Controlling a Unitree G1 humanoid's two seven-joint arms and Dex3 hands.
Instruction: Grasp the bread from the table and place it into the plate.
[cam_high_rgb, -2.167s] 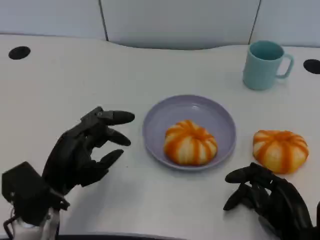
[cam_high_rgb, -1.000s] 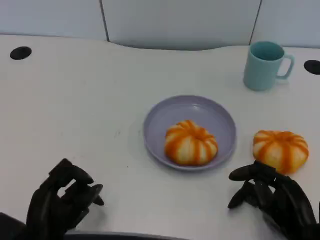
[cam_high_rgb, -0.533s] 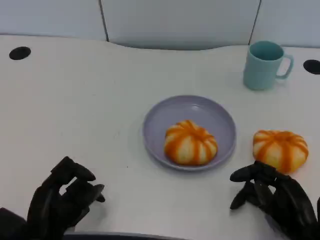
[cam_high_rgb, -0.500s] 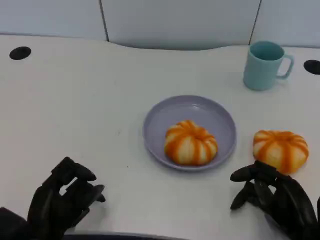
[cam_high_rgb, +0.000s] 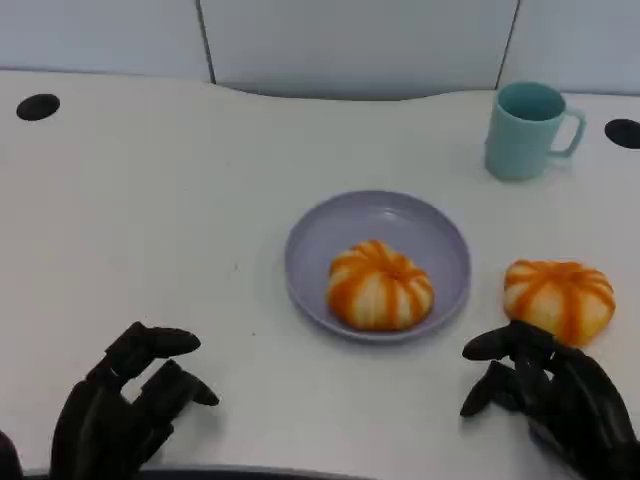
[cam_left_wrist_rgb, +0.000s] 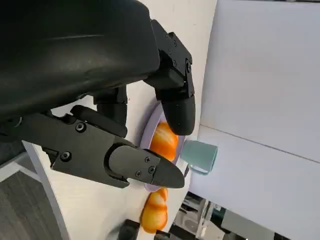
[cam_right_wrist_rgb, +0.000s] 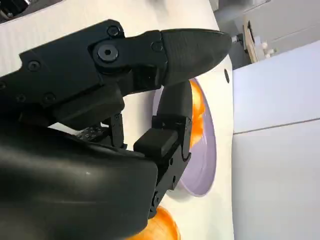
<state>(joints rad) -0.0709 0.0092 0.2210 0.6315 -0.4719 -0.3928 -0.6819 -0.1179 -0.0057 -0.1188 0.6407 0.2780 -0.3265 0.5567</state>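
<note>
Hands sit nearest, at the table's (cam_high_rgb: 150, 180) front edge: the robot's black left hand (cam_high_rgb: 125, 405) toward the front-left corner, fingers apart and holding nothing, and its black right hand (cam_high_rgb: 550, 400) toward the front-right corner, likewise empty with its fingers spread forward. Just beyond the right hand's fingertips (cam_high_rgb: 478, 350), and apart from them, lies the round orange-and-white striped bread roll (cam_high_rgb: 558, 298) on the bare table; it has no long axis to speak of, so approach angle should matter little. The right hand is plainly the nearer one; the left is well apart from it. Beside that roll, toward the table's middle, sits the round lilac plate (cam_high_rgb: 320, 240), already carrying a second striped bread roll (cam_high_rgb: 379, 285). Farthest off, near the back-right corner, stands a pale teal mug (cam_high_rgb: 528, 130).
</note>
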